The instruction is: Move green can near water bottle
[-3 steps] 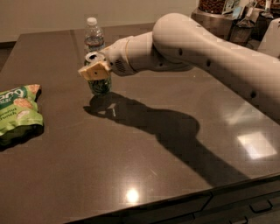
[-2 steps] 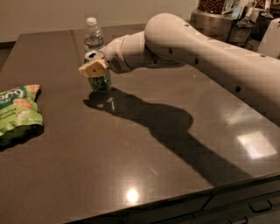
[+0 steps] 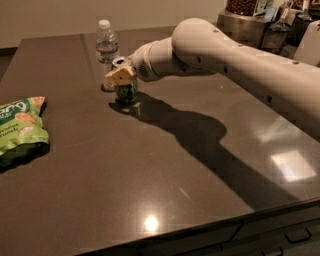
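Observation:
The green can (image 3: 127, 92) is dark green with a silver top and stands upright on the dark table (image 3: 165, 165), just right of and in front of the water bottle (image 3: 106, 50). The water bottle is slim and clear with a white cap, and stands at the back left of the table. My gripper (image 3: 121, 76) reaches in from the right and is opening around the green can near its top. One pale yellow fingertip (image 3: 120, 77) shows in front of the can. The other finger is hidden behind the can.
A flat light-green snack bag (image 3: 20, 130) lies at the table's left edge. My white arm (image 3: 235, 60) spans the right side above the table. Containers (image 3: 250, 15) stand at the back right. The table's front edge runs along the bottom.
My gripper has carried the green can a little to the right. The bottle and the snack bag have not moved.

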You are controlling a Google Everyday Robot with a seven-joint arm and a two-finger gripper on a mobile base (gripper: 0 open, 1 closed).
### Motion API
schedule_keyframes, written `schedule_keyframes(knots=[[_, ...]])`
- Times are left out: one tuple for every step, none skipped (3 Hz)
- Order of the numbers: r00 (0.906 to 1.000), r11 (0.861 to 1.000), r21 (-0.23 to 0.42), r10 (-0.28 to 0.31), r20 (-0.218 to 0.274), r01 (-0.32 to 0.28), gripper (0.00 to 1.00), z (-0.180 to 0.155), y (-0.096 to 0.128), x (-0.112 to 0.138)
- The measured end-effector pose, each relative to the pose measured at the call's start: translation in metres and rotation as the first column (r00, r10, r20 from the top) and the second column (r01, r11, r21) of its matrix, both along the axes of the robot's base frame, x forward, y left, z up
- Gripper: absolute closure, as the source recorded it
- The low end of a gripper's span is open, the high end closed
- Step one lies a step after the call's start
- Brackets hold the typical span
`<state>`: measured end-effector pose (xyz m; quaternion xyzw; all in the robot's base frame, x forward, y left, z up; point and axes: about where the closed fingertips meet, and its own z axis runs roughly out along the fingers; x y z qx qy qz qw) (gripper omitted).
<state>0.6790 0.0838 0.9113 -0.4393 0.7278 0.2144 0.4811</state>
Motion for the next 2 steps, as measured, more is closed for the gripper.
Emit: schedule_keyframes(knots=[[0.9994,0.999,0.01,-0.033,0.001,0.033,0.4,-0.0012,-0.0165,0.0059],[0.9995,0.999,0.01,-0.03,0.001,0.03,0.17,-0.0013,-0.0146,0.0054]])
